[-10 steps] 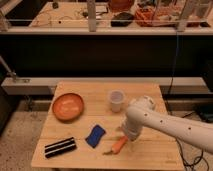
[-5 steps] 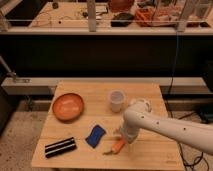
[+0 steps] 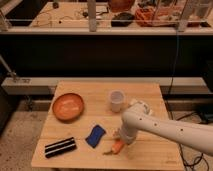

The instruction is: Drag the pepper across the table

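The pepper (image 3: 115,147) is a small orange tapered piece with a dark stem tip pointing left. It lies on the light wooden table (image 3: 150,95) near the front edge, just right of the blue sponge (image 3: 95,136). My gripper (image 3: 120,138) comes down from the white arm (image 3: 165,130) that reaches in from the right. It sits right on the pepper's upper right end and hides part of it.
A round orange bowl (image 3: 68,106) stands at the left. A translucent white cup (image 3: 116,100) stands mid-table behind the arm. A black striped object (image 3: 60,147) lies at the front left corner. The table's front edge is close below the pepper.
The gripper has come down slightly and the pepper has stayed in place. The sponge, bowl, cup and black object have not moved.
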